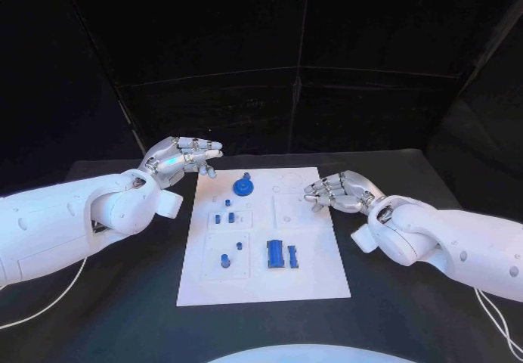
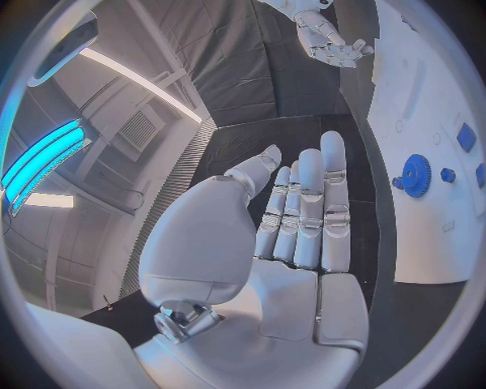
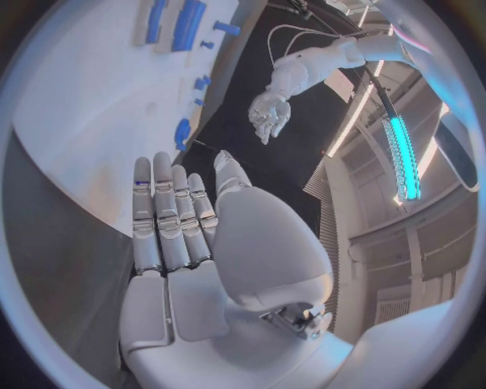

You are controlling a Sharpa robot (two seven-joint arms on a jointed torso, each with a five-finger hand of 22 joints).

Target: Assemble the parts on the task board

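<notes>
Both empty hands (image 1: 183,157) (image 1: 340,190) flank the task board (image 1: 316,272); neither touches it

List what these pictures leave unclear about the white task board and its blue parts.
- Head view: the small blue pegs on the white task board are too small to tell seated from loose.
- Left wrist view: the board's far part is cut off by the circle's rim beyond the round blue gear.
- Right wrist view: the long blue blocks sit at the rim, bent and blurred.
</notes>
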